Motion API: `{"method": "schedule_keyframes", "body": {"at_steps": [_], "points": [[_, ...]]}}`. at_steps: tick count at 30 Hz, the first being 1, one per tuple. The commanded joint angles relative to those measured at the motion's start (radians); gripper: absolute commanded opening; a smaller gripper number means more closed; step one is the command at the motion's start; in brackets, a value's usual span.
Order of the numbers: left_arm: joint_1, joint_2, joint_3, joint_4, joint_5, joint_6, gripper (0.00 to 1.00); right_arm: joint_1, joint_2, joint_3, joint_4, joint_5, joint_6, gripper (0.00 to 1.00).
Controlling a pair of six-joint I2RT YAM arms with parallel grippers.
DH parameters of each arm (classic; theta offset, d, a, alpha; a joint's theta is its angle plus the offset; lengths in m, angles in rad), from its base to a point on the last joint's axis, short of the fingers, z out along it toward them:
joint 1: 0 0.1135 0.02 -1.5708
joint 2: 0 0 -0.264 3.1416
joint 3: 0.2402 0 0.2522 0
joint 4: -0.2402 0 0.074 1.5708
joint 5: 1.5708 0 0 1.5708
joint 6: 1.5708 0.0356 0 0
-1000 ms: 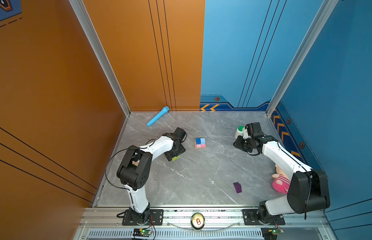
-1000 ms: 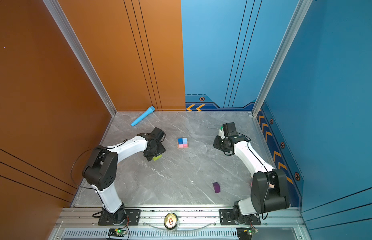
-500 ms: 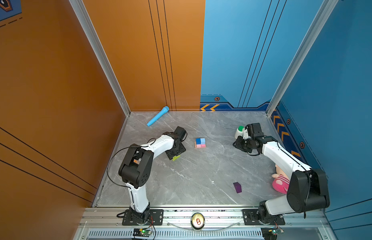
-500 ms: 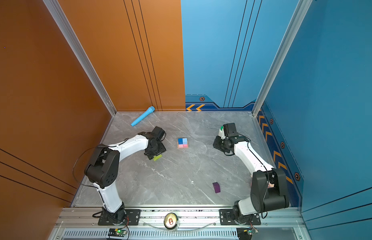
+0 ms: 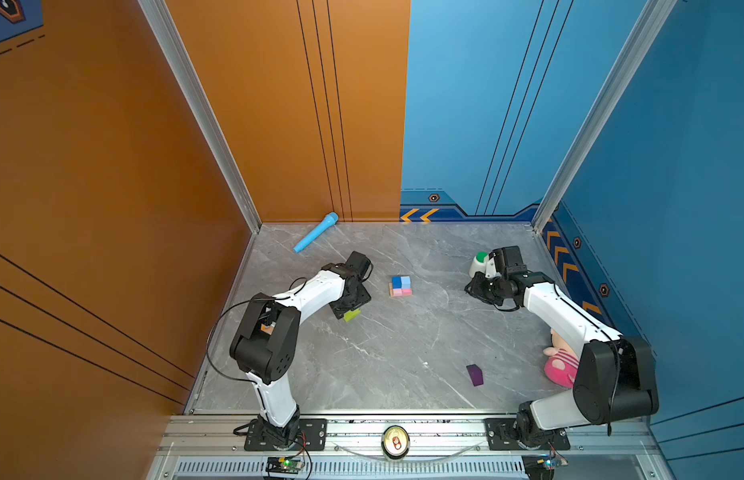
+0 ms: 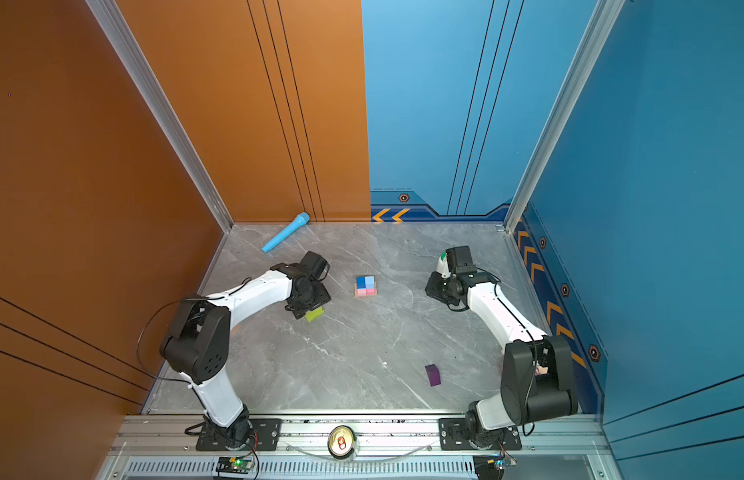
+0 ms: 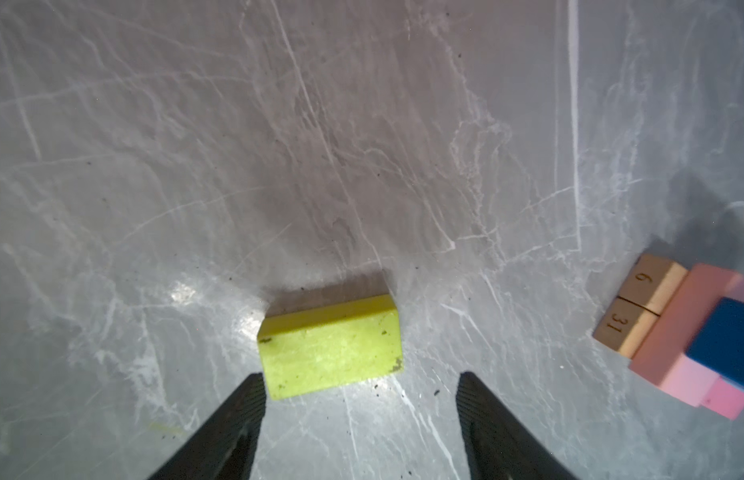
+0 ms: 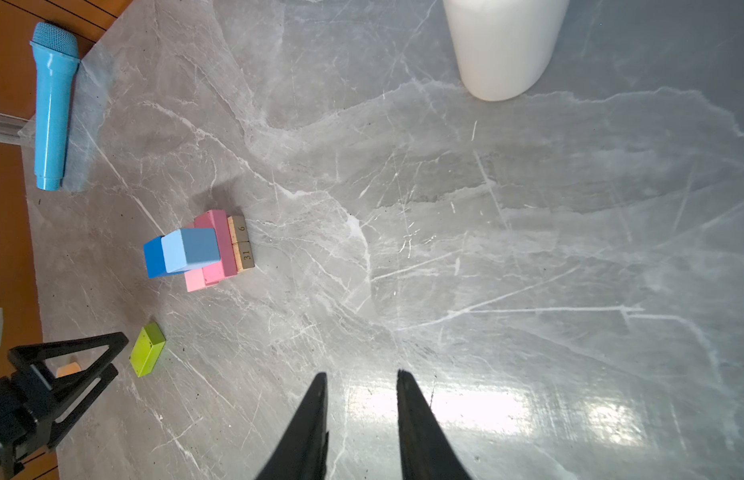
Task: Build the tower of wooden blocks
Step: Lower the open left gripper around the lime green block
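Left end effector (image 7: 360,375) spread wide nr lime-green bar (image 7: 330,347); right end effector (image 8: 362,372) ajar.

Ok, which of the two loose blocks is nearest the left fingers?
The lime-green bar, lying flat just ahead of the open left fingers. The purple block lies far off to the right in a top view.

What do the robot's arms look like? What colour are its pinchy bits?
The left arm and right arm have smooth white links joined by chunky black joints, with a thin black cable looping beside each. The left tool and right tool each end in two black, pointed fingers.
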Motion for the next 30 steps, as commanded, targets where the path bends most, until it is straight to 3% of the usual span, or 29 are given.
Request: {"method": "schedule_keyframes", "body": {"at_steps": [1, 8, 30], "points": [[-0.004, -0.033, -0.025, -0.041, -0.025, -0.006, 0.75, 0.007, 0.017, -0.010, 0.020, -0.006, 0.013, 0.30], [-0.017, -0.011, -0.060, -0.047, -0.020, -0.036, 0.77, 0.018, 0.030, -0.008, 0.028, -0.011, 0.019, 0.30], [-0.003, 0.144, 0.048, -0.046, 0.001, 0.005, 0.77, 0.011, 0.017, 0.007, -0.004, 0.001, 0.007, 0.31]]}}
